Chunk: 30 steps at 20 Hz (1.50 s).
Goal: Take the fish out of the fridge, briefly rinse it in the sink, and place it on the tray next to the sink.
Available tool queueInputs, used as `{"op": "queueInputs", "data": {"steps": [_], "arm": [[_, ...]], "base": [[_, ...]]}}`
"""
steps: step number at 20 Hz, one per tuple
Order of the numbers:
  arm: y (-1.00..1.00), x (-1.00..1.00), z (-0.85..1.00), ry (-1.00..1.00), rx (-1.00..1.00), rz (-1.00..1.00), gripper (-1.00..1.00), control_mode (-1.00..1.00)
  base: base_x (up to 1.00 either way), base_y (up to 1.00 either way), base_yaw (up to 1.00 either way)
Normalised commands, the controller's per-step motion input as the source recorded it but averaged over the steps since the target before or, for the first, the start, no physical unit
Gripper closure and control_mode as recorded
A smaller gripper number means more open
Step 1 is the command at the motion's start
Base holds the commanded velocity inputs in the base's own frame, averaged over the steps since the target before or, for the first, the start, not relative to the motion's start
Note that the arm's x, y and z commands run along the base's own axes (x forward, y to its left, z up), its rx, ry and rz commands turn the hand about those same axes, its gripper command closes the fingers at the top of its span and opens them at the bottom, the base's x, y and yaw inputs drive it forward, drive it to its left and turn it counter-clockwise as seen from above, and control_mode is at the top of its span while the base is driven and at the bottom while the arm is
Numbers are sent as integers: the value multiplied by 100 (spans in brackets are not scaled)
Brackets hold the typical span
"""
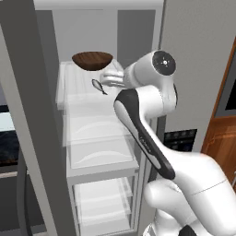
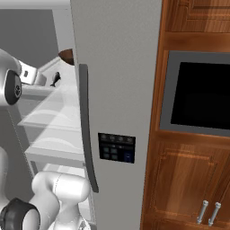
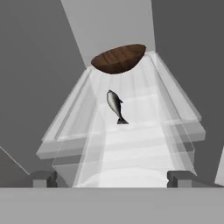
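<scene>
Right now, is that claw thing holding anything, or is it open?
Gripper: jaws open and empty, aimed at the fish on the fridge shelf, not touching it.

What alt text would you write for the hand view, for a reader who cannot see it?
A small dark fish lies on a clear fridge shelf, ahead of the open gripper. A brown wooden bowl stands farther back on the same shelf.
</scene>
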Motion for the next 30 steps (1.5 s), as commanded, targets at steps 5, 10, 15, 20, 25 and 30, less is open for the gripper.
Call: {"op": "queueInputs", "data": {"steps": [5,10,15,20,25,30], "arm": [[3,28,-6,11,0,1,-100,-100],[6,32,-11,5,-4,2,-100,-100],[4,35,-29,4,-9,2,-100,-100],[7,36,-43,1,-16,2,-100,-100],[0,41,-12,0,-1,1,-100,-100],[0,42,-2,2,0,0,-100,-100]], "base": [[0,0,0],[0,0,0],[0,0,0],[0,0,0],[0,0,0],[0,0,0]]}}
